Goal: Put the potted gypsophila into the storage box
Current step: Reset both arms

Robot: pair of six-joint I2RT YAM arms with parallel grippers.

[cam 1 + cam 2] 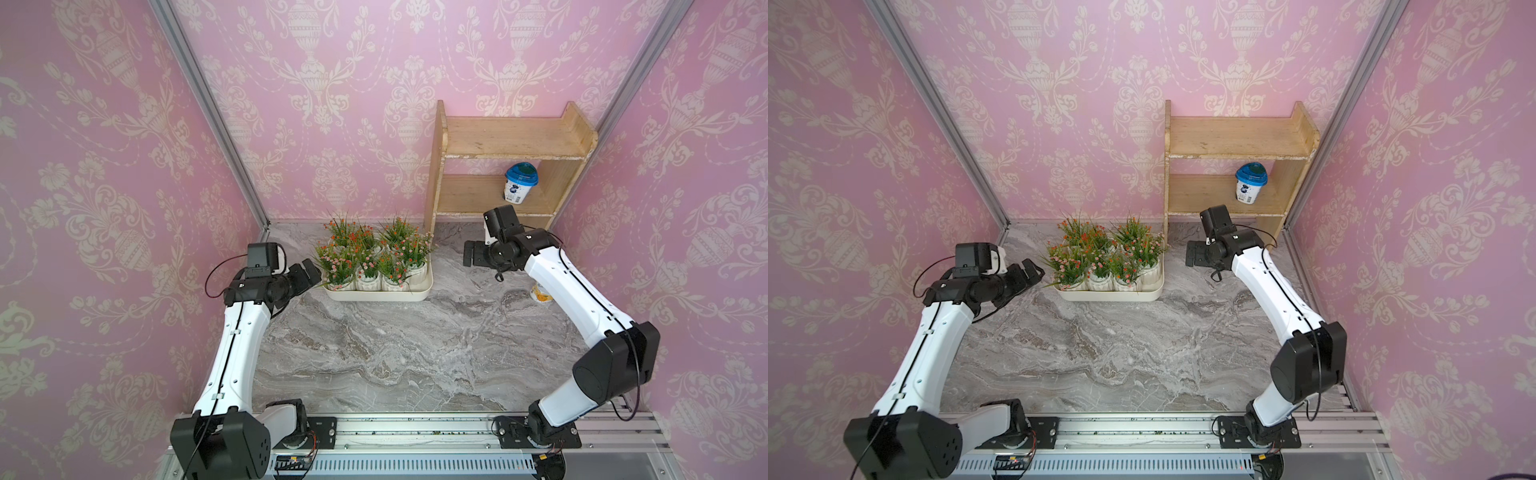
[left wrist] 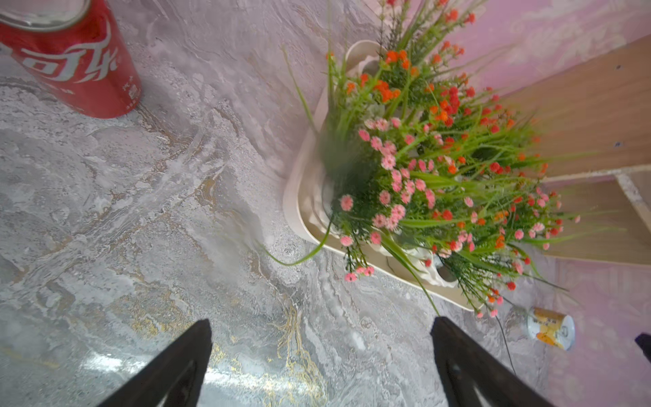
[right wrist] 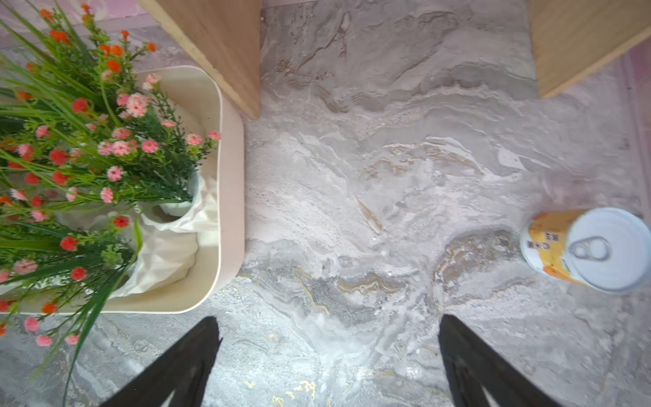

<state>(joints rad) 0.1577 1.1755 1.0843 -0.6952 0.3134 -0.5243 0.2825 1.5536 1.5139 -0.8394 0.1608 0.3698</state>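
The potted gypsophila (image 1: 374,253) stand in the storage box (image 1: 376,296), just beside left jaws, well apart from right jaws. Both jaws spread, empty. Box's long axis runs between them; left arm (image 1: 237,332) nearer.

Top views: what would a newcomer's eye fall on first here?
The potted gypsophila, bright orange and pink, crowd the storage box at the back of the marble table. The left hand and right hand stand open and empty on either side of it. Nearby, a wooden shelf holds a blue-lidded cup.
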